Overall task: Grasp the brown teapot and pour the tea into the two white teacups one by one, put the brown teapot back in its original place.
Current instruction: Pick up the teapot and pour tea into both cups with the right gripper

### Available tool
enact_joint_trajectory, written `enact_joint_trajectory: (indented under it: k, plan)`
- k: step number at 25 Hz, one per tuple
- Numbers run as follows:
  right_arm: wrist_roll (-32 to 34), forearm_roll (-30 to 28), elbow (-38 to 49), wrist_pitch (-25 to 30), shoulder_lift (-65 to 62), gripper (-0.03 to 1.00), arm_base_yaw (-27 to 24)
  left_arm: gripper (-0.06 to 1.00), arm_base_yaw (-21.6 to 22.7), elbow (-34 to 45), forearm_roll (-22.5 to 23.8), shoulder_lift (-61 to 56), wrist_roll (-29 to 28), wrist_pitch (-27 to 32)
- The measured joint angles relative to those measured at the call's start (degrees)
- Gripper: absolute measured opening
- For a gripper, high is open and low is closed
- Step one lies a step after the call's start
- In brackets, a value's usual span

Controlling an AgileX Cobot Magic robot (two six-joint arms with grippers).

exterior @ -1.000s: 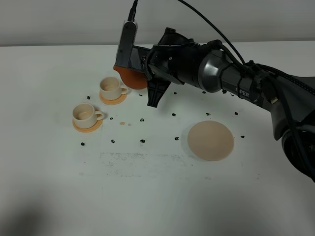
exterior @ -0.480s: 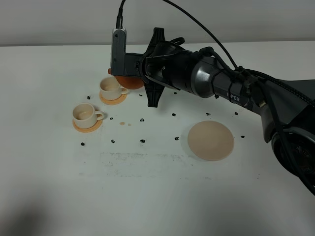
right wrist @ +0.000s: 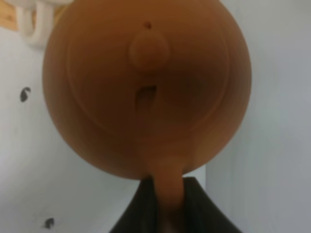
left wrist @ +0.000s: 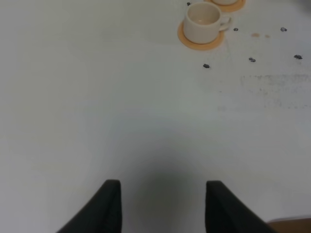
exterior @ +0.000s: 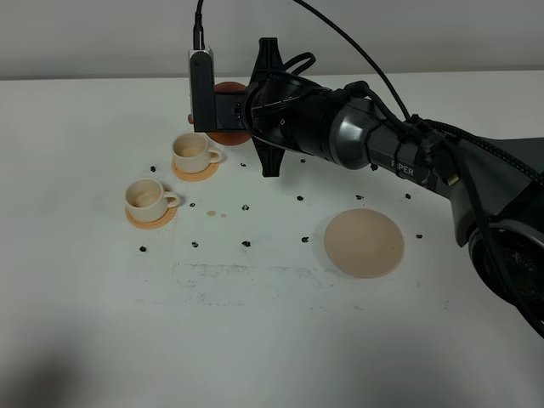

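Note:
The brown teapot (exterior: 226, 136) hangs above the table just right of the far white teacup (exterior: 192, 152), mostly hidden by the wrist camera. My right gripper (exterior: 236, 115) reaches across from the right and is shut on the teapot's handle. In the right wrist view the teapot (right wrist: 146, 87) fills the picture, lid knob toward the camera, with the gripper (right wrist: 165, 206) clamped on its loop handle. The near teacup (exterior: 146, 198) stands on its orange coaster, also in the left wrist view (left wrist: 201, 23). The large beige coaster (exterior: 364, 243) lies bare. My left gripper (left wrist: 163, 206) is open over bare table.
Each cup sits on a small orange coaster (exterior: 153, 218). Small black specks (exterior: 246, 243) dot the white table around the cups and the beige coaster. Two tea drops (exterior: 212, 212) lie right of the near cup. The right arm (exterior: 382, 140) spans the back of the table.
The right wrist has rolled and the teapot has risen a little, staying beside the far cup. The cups and the beige coaster have not moved.

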Motion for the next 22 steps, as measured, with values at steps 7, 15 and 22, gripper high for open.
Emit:
enact_joint_trajectory:
  k: [7, 15, 22]
  plan:
    - [0.0, -1.49, 0.0, -0.06, 1.43, 0.11, 0.0, 0.43, 0.0, 0.0, 0.0, 0.0, 0.0, 0.0]
    - [-0.34, -4.98, 0.0, 0.3, 2.11, 0.11, 0.0, 0.43, 0.0, 0.0, 0.0, 0.0, 0.05, 0.0]
    - [-0.44, -7.5, 0.0, 0.37, 2.11, 0.11, 0.0, 0.43, 0.0, 0.0, 0.0, 0.0, 0.05, 0.0]
